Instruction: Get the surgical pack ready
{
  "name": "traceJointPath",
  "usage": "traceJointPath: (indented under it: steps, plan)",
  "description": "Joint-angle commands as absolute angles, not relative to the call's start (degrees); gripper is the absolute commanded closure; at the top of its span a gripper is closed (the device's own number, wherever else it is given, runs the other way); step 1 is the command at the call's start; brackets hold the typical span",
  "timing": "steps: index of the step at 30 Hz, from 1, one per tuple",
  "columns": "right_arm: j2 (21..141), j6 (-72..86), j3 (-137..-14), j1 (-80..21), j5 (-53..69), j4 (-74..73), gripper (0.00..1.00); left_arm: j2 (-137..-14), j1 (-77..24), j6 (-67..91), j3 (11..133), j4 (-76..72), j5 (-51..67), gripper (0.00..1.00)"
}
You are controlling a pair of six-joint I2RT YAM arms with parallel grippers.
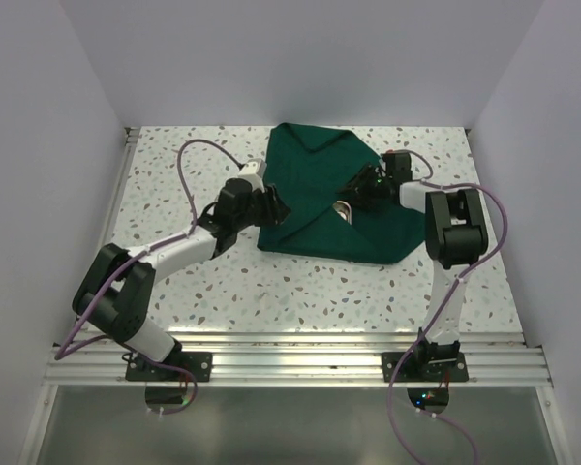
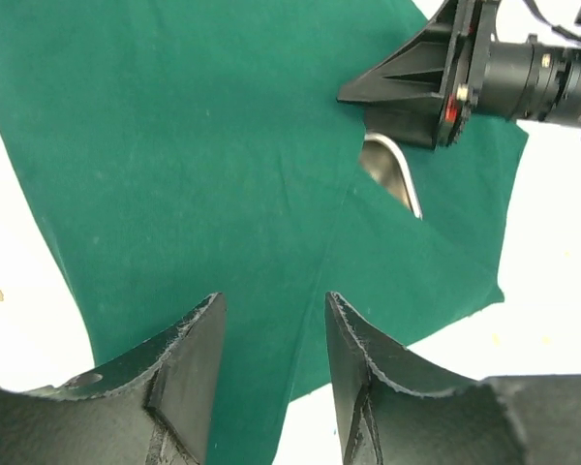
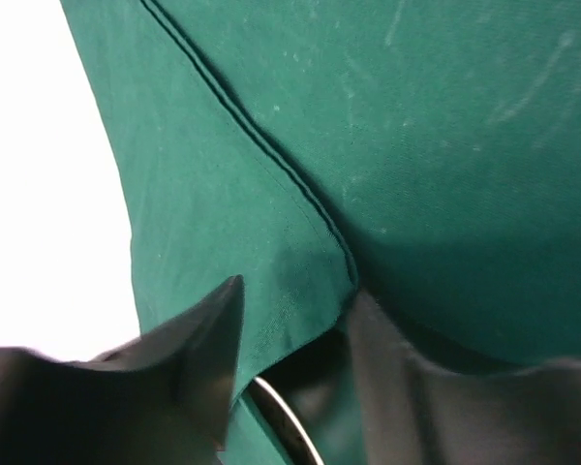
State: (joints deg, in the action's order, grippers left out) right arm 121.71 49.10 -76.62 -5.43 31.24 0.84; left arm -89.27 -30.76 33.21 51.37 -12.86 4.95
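While half-open, left hand point(image 1: 273, 206) over the surgical pack point(image 1: 310, 184) edge; right hand point(image 1: 353, 189) astride its fold, grip unclear.

This is a robotics lab test cell. Plain white walls point(image 1: 290, 58) box in a speckled table point(image 1: 300, 291) on three sides. The left arm point(image 1: 174, 250) and right arm point(image 1: 447, 276) are bolted to an aluminium rail point(image 1: 300, 363), trailing purple cables point(image 1: 186, 160).

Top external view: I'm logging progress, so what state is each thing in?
surgical pack: partly folded, flaps overlapping, gap open.
steel tray: mostly covered, rim showing.
left end effector: open, at the pack's edge.
right end effector: astride a flap edge, grip unclear.
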Motion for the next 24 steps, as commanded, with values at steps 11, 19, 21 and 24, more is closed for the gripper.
traceJointPath:
  steps: [11, 19, 21, 24]
  plan:
    - [120.85, 50.1, -78.4, -3.79, 31.12, 3.43, 1.0, -86.4, -29.88, 29.89, 47.02, -17.66, 8.87, 0.58]
    - [122.08, 48.69, -83.23, -3.25, 31.73, 0.88, 1.0, -88.24, -29.88, 31.81, 42.55, -24.25, 12.39, 0.68]
    - [122.52, 48.52, -84.81, -3.16, 31.73, 0.27, 1.0, -87.63, -29.79, 32.52, 40.88, -26.89, 12.39, 0.7]
    - [122.96, 47.73, -86.74, -3.25, 31.38, -1.4, 1.0, -87.45, -29.88, 32.52, 39.82, -28.47, 12.74, 0.74]
